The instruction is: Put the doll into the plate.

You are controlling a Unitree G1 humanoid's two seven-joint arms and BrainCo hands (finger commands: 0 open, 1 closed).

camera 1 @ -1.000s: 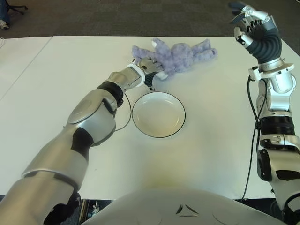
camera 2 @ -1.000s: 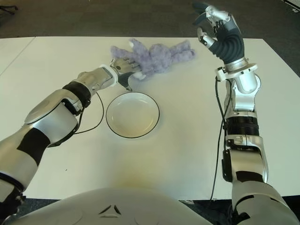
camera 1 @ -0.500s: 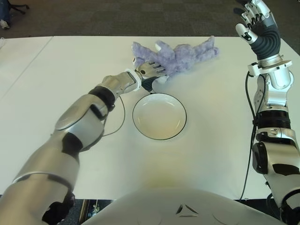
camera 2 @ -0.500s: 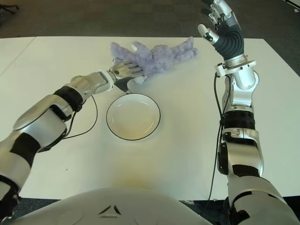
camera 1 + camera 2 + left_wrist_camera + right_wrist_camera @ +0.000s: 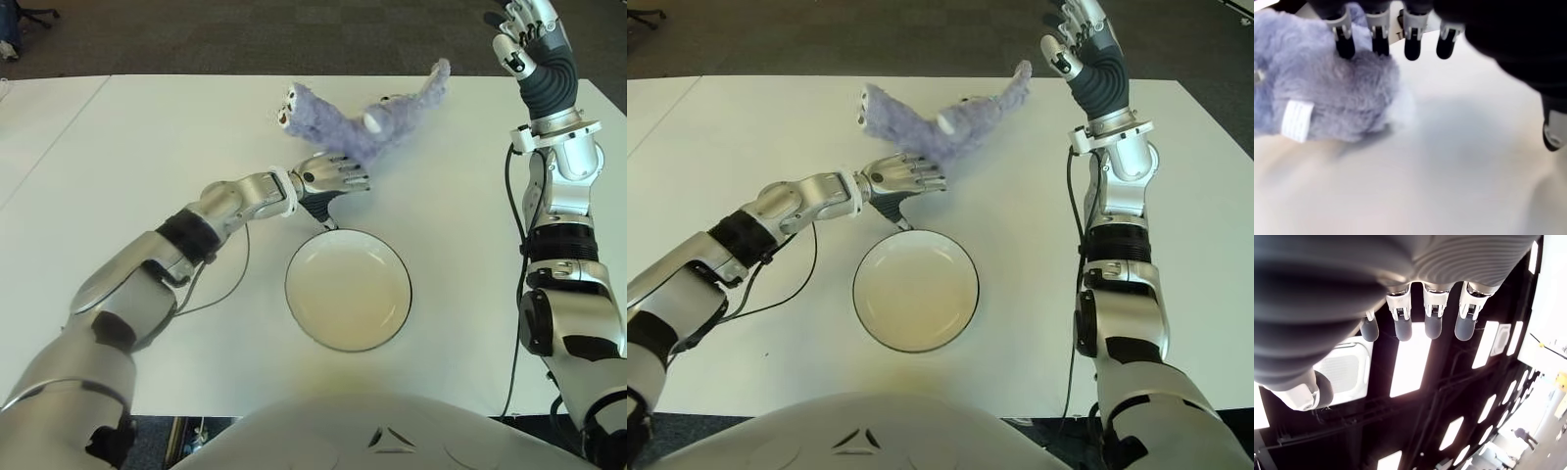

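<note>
I see the doll, a purple plush, lying on the white table, its feet toward the far left and its head end toward the far right. It lies just beyond my left hand, which is beyond the plate's far rim. In the left wrist view, two fingertips press into the fur while the other two stand clear of it, with the doll's white label showing; the fingers are fully open, so I judge there is no grip, the doll resting on the table. The plate, white with a dark rim, lies nearer me, holding nothing. My right hand is raised at the far right, fingers extended and holding nothing
</note>
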